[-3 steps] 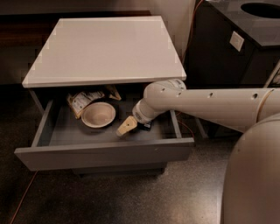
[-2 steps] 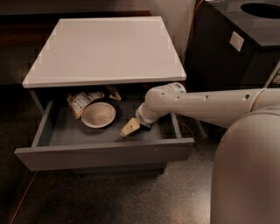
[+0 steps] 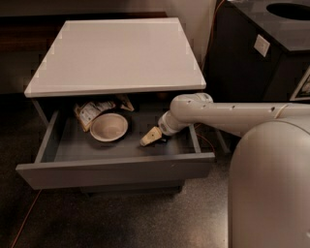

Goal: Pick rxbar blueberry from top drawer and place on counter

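The top drawer (image 3: 116, 170) of the grey cabinet is pulled open below the white counter (image 3: 116, 53). My gripper (image 3: 150, 137) reaches down into the drawer's right half, with its pale tip near the drawer floor. A small dark shape (image 3: 163, 141), likely the rxbar blueberry, lies right beside the gripper, under the wrist. It is mostly hidden by the arm. Nothing lies on the counter.
A tan bowl (image 3: 109, 127) and a crinkled tan-and-white snack bag (image 3: 92, 110) lie in the drawer's left half. A dark counter with a round hole (image 3: 286, 10) stands at the right. My white arm and body (image 3: 271, 189) fill the lower right.
The gripper has shifted a little to the right inside the drawer. The bowl and the bag have not moved.
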{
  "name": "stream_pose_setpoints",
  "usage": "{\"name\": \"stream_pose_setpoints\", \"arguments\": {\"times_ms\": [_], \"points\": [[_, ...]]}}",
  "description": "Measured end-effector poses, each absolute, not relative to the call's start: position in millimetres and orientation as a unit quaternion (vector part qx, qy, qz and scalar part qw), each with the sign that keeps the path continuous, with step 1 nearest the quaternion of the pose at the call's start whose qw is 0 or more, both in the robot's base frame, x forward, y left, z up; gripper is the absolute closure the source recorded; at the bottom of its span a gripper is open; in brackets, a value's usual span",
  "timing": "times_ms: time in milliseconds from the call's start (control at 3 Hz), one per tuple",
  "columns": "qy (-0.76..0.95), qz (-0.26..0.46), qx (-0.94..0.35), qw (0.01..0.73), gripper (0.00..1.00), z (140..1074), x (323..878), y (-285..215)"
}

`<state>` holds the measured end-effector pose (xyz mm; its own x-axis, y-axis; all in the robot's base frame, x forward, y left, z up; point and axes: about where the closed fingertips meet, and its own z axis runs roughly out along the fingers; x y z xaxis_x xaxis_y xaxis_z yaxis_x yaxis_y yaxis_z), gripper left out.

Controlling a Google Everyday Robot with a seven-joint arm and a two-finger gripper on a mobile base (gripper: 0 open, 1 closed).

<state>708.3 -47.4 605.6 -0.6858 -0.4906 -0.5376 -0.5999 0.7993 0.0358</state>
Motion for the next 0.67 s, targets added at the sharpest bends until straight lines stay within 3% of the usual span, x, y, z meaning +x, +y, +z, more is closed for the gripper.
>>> {"name": "stream_pose_setpoints", "arguments": {"times_ms": [667], "points": [[0.914, 0.097, -0.293, 0.264, 0.47, 600.8, 723.1, -57.3]]}}
